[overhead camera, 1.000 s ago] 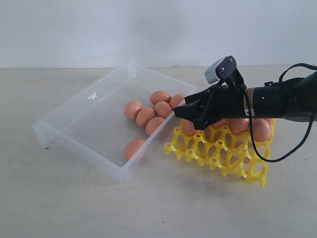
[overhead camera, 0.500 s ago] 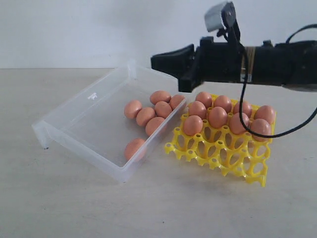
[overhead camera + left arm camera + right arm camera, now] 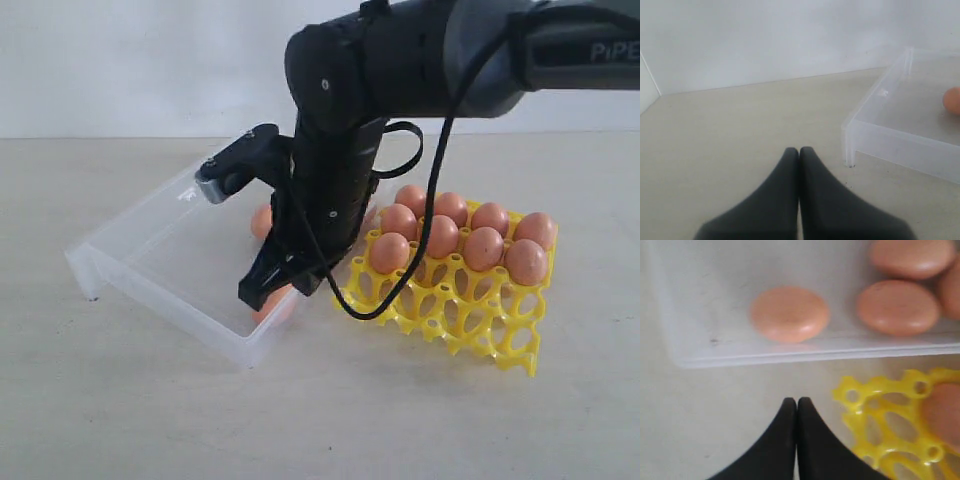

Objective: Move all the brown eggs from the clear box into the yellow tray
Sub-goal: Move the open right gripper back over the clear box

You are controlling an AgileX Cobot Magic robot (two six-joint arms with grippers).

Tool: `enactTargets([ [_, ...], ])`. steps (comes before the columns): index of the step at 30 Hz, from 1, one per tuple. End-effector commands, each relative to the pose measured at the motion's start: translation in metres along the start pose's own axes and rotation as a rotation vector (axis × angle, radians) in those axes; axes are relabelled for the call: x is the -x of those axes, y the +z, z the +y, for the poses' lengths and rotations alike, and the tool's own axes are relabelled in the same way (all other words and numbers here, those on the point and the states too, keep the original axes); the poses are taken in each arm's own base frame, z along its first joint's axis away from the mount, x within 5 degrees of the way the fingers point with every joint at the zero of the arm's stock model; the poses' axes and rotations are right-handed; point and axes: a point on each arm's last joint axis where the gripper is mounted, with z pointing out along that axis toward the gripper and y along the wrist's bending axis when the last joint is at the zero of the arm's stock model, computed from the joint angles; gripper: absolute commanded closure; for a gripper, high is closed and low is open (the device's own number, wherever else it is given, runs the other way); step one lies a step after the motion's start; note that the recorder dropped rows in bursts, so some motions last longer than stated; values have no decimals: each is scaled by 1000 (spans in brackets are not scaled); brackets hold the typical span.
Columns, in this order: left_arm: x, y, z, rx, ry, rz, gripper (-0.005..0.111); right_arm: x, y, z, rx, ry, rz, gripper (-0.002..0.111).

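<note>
The clear box lies on the left of the exterior view, and the yellow tray on the right holds several brown eggs. My right gripper points down at the box's near right corner, shut and empty. A lone brown egg lies just behind its tips; the arm hides most other eggs in the box. In the right wrist view the shut gripper hovers over bare table between the box wall and the tray's corner, with the lone egg ahead. My left gripper is shut, away from the box.
The right arm spans the upper scene above the tray. A black cable loops down in front of the tray's left cells. A white wall stands behind the table. Pale tabletop extends in front of both containers.
The right arm lifted away from the tray, swung left across the box, and now points its shut gripper down at the box's near right corner.
</note>
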Motion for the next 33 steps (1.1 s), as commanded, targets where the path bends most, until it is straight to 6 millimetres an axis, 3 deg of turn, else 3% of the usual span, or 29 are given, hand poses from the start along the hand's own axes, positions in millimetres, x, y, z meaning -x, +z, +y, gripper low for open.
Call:
enactTargets([
  [1,0,0,0,1,-13,-8,111,13,-22,5,85,-40,-64,108],
  [6,0,0,0,1,-13,-8,111,21,-35,6,93,-15,-147,108],
  [11,0,0,0,1,-13,-8,111,16,-35,8,106,-41,-99,108],
  [18,0,0,0,1,-13,-8,111,3,-35,8,129,-489,24,108],
  [24,0,0,0,0,-13,-6,111,26,-24,2,7,-563,-181,108],
  [33,0,0,0,2,-13,-6,111,51,28,-27,4,59,-240,108],
])
